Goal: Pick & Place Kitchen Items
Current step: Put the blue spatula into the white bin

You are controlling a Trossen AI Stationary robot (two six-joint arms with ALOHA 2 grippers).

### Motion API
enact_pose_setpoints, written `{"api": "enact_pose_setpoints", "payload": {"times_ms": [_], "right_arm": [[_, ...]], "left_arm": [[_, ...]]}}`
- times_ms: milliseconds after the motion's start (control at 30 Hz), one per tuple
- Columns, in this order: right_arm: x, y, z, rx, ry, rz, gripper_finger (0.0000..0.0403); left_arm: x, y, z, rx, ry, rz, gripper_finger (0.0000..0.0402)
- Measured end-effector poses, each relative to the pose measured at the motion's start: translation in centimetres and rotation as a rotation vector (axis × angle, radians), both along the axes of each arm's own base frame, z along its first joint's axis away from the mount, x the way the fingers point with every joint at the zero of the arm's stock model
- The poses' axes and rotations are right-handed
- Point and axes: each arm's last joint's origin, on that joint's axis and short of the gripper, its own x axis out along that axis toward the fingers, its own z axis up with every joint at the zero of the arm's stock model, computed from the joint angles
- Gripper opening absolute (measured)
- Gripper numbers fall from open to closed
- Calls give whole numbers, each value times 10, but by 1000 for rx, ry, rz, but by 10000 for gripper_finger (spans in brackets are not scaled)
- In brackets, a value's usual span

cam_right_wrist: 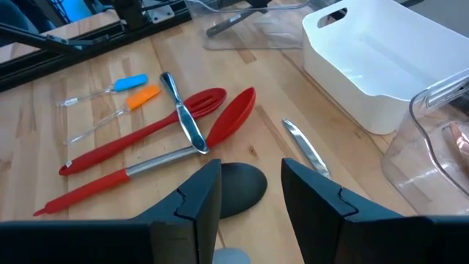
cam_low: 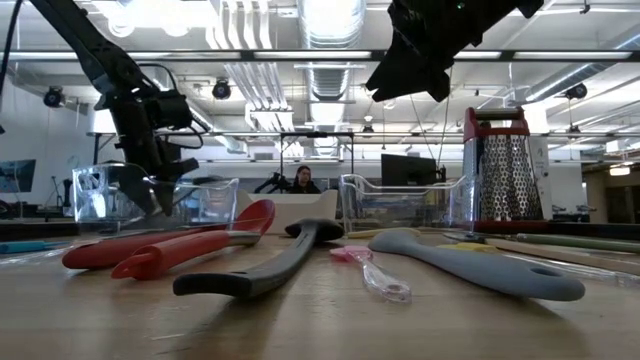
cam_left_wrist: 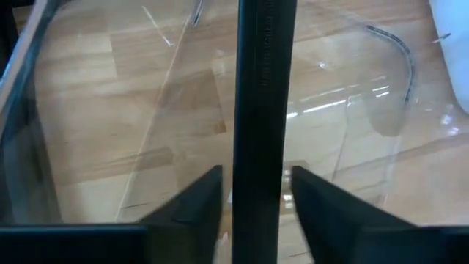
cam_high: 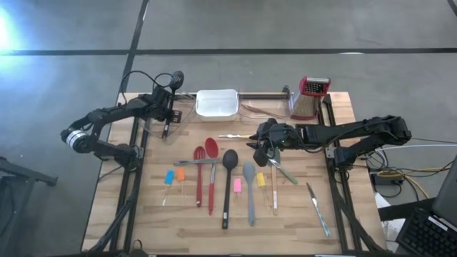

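On the far left, the left gripper (cam_high: 166, 123) hangs over a clear bin (cam_high: 153, 127). A long black handle (cam_left_wrist: 264, 88) stands straight up between its fingers (cam_left_wrist: 198, 194). The fingers are a little apart, with a thin gap on each side, so the handle looks let go. It is stiff and thin and looks ready to drop into the bin.

Next come the things lying on the table (cam_high: 335, 107). First are a small blue spatula (cam_high: 169, 176) and an orange spatula (cam_high: 180, 173), side by side. They look light and may slip, so a pinch on the flat sides is best. Then come a red slotted spoon (cam_high: 199, 153) and a red spoon (cam_high: 211, 148), with a thin knife (cam_right_wrist: 183, 117) lying across them. The knife should come off first. It is flat and hard to get under.

The black spoon (cam_high: 229, 160) is next. The right gripper (cam_high: 268, 148) hovers well above and a little off from its round end, fingers apart and empty. The spoon is stiff and light. The middle of the handle is a good place to hold, so it will not tip.

After it lie a pink spatula (cam_high: 237, 185), a grey spoon (cam_high: 248, 173) and a yellow spatula (cam_high: 260, 180). Far right is one more knife (cam_high: 318, 207).
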Motion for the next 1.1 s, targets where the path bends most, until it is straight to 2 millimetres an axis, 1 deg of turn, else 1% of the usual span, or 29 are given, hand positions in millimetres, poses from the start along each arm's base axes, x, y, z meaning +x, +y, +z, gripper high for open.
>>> {"api": "enact_pose_setpoints", "payload": {"times_ms": [67,133,200,267,333,433,633,767,933,1100], "right_arm": [[0,0,0,0,0,0,137],[0,0,0,0,0,0,134],[0,0,0,1,0,-1,132],[0,0,0,1,0,-1,132],[0,0,0,1,0,-1,133],[0,0,0,1,0,-1,136],[0,0,0,1,0,-1,132],[0,0,0,1,0,-1,126],[0,0,0,1,0,-1,123],[0,0,0,-2,1,1,129]], "left_arm": [[0,0,0,-5,3,-3,217],[0,-1,0,-10,7,-12,247],[-1,-2,-1,-25,11,-30,267],[-1,-3,0,-42,16,-37,276],[-1,-4,5,-64,26,-37,278],[0,-2,17,-79,37,-37,278],[1,-1,54,-41,31,-64,279],[-2,-5,80,10,-19,-75,279],[-4,-22,111,104,-139,-110,279],[-5,-52,133,197,-229,-185,279]]}}
